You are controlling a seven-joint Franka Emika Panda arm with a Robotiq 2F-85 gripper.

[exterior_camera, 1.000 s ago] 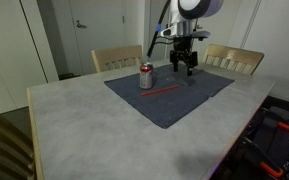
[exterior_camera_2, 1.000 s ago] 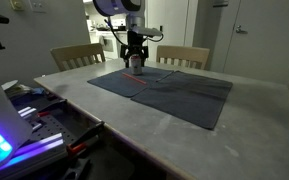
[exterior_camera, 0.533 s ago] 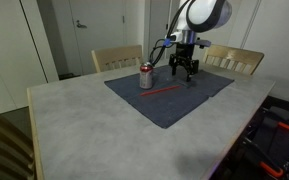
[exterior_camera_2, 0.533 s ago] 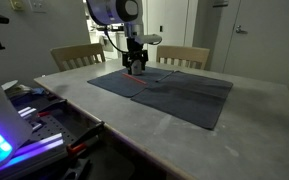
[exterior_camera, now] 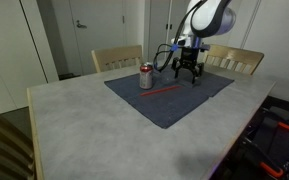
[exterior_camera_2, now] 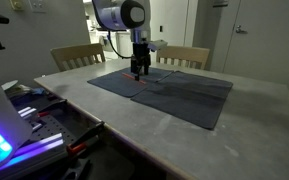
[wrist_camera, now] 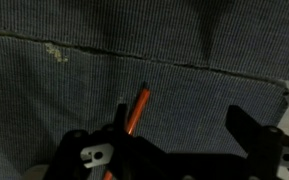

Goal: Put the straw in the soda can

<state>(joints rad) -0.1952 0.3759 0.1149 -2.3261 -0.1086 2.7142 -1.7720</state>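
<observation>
I have the black gripper (exterior_camera: 185, 73) low over the dark blue-grey cloth mat (exterior_camera: 184, 108), its fingers spread wide and holding nothing. The thin red straw (exterior_camera: 164, 90) lies flat on that mat, just in front of the small silver soda can with a red band at the top (exterior_camera: 146, 77), which stands upright. In my wrist view one end of the straw (wrist_camera: 136, 112) lies close to a finger (wrist_camera: 89, 152) — whether they touch I cannot tell. The mat rests on the pale grey table (exterior_camera: 74, 120).

Grey table (exterior_camera: 74, 125), two wooden chairs (exterior_camera: 117, 58) behind; white doors (exterior_camera: 89, 25), white walls.
</observation>
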